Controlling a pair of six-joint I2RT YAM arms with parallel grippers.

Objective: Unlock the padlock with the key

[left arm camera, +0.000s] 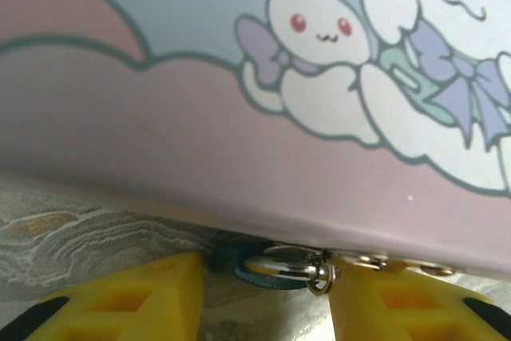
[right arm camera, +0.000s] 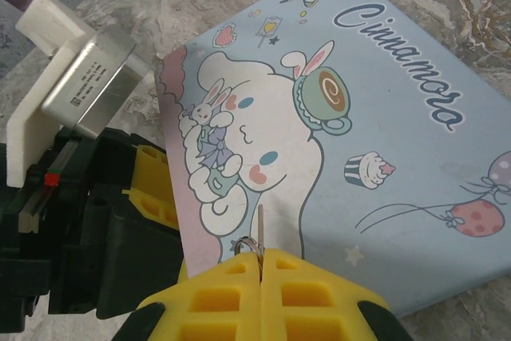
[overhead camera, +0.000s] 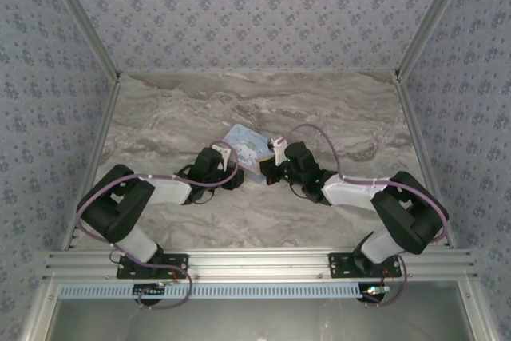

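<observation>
Grey-veined marble covers the desk point(overhead camera: 335, 117), boxed in by walls point(overhead camera: 255, 13) papered in a small floral print. Nearest, both arms rise from an aluminium rail point(overhead camera: 255, 261) and reach inward to meet at the middle of the desk.

The left gripper point(left arm camera: 267, 305) sits low, just off the marble. Its yellow fingers point(left arm camera: 136, 301) are parted by no more than the width of the padlock point(left arm camera: 275, 267), which lies between them. The right finger touches the lock's silvery metal and the left finger is close beside its bluish part, but the gripper is not yet clamped on the lock. The padlock is tucked directly under the lower edge of the light-blue cartoon tin point(left arm camera: 200, 157), close above the desk, with more small silvery fittings along that edge to its right.

The right gripper point(right arm camera: 259, 269) is pinched fully together on the key point(right arm camera: 259, 229). A wire ring shows at the seam of the fingers, and the thin blade stands straight out from them. The blade points across the near edge of the tin's lid, which carries a white long-eared figure and script lettering. Whether the blade tip touches the lid cannot be told.

Just left of the key, in the right wrist view, the left arm's black body and its white-and-metal wrist camera point(right arm camera: 84, 77) crowd against the pink side of the tin. From above, the tin lies tilted between the two wrists, with bare marble beyond it up to the far wall.
</observation>
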